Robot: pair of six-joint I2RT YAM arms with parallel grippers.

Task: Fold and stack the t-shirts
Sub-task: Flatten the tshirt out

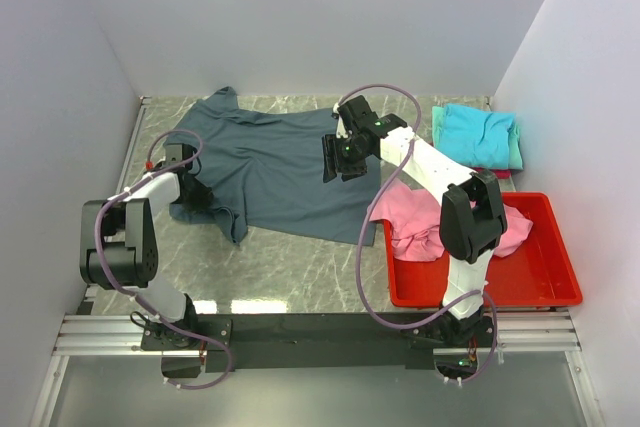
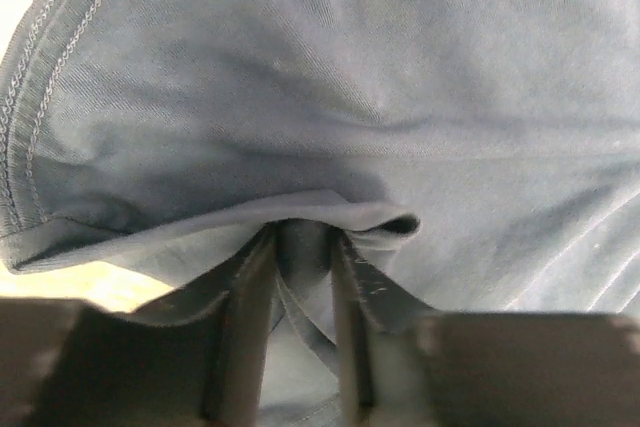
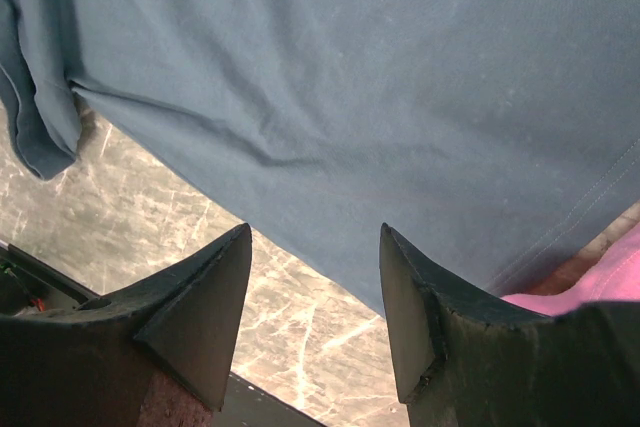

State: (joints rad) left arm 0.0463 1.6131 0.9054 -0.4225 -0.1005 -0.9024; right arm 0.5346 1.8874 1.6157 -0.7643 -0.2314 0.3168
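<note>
- Left gripper (image 2: 292, 247): we see its two fingers clamped on a bunched fold of the slate blue-grey t-shirt (image 1: 270, 162), at the shirt's side farthest from the red plastic bin (image 1: 545, 277). Cloth fills the gap between the fingers and wrinkles around them.
- Right gripper (image 3: 315, 232): its jaws stand apart with nothing between them. It hangs over the shirt on the side nearest the bin, with cloth under the fingertips. It does not touch the cloth.
- The slate blue-grey t-shirt lies spread out, mostly flat, on the table to the left of the bin. One sleeve points to the far left corner, and the near-left part is rumpled where the left gripper has it.
- A pink t-shirt (image 1: 410, 212) lies crumpled in the bin's far-left corner and spills over the bin's left wall onto the table, just beside the slate shirt's hem.
- Beyond the bin's far wall we see a folded turquoise t-shirt (image 1: 478, 132) on top of a mint t-shirt (image 1: 516, 152), with a sliver of red cloth (image 1: 497, 174) under them.
</note>
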